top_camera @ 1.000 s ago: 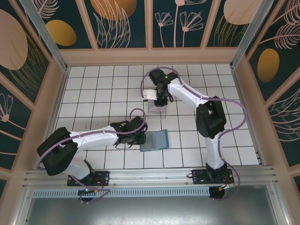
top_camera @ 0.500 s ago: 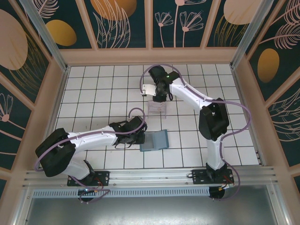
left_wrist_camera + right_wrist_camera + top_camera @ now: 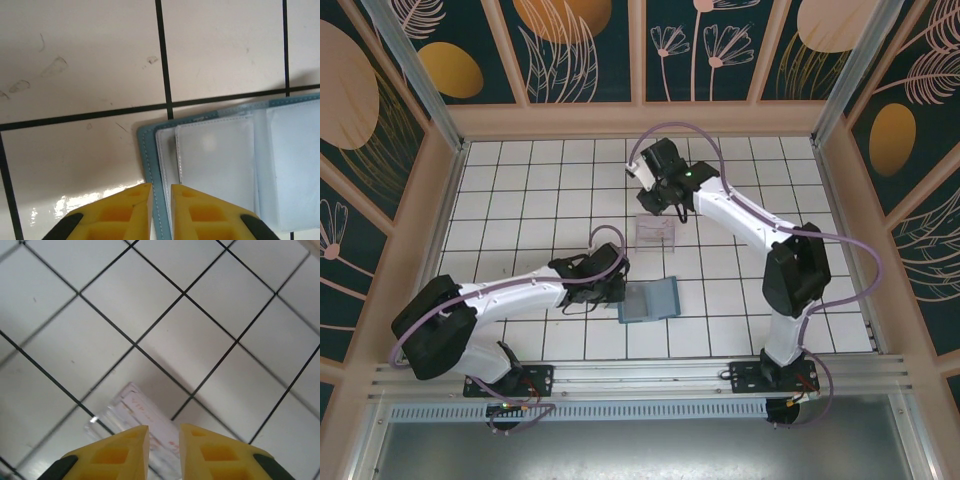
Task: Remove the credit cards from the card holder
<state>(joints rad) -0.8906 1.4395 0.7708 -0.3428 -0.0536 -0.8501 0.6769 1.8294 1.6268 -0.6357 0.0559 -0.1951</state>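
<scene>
Now, top view – card holder [image 3: 650,300]: lies open and flat on the white-tiled counter [image 3: 520,200], at 6 o'clock from the clear box [image 3: 657,230] and apart from it.
Top view – left fingers [image 3: 618,292]: right at the holder's 9 o'clock edge.
Top view – right fingers [image 3: 660,198]: just past the box on its 12 o'clock side, well apart from the holder.
Left wrist – fingers: drawn nearly together with only a thin slit between them. The holder's stitched blue edge runs into that slit at 6 o'clock. Whether they pinch that edge or only press on it, I cannot tell.
Left wrist – pockets [image 3: 215,150]: pale, overlapping sleeves. Whether a card sits in them is not clear.
Right wrist – fingers: close together with a narrow gap, and nothing is between them.
Right wrist – box: at 7 o'clock beyond the tips, with a pale card [image 3: 145,415] with red lettering inside.
Risk – holder shifting: if the left hold is light, a card snagging in a tight sleeve could drag or lift the whole holder.
Risk – box: the right fingers are well above it, but a low swing toward the holder could knock it.
Risk – grip: a thin, flat card may slip from the fingers.
</scene>
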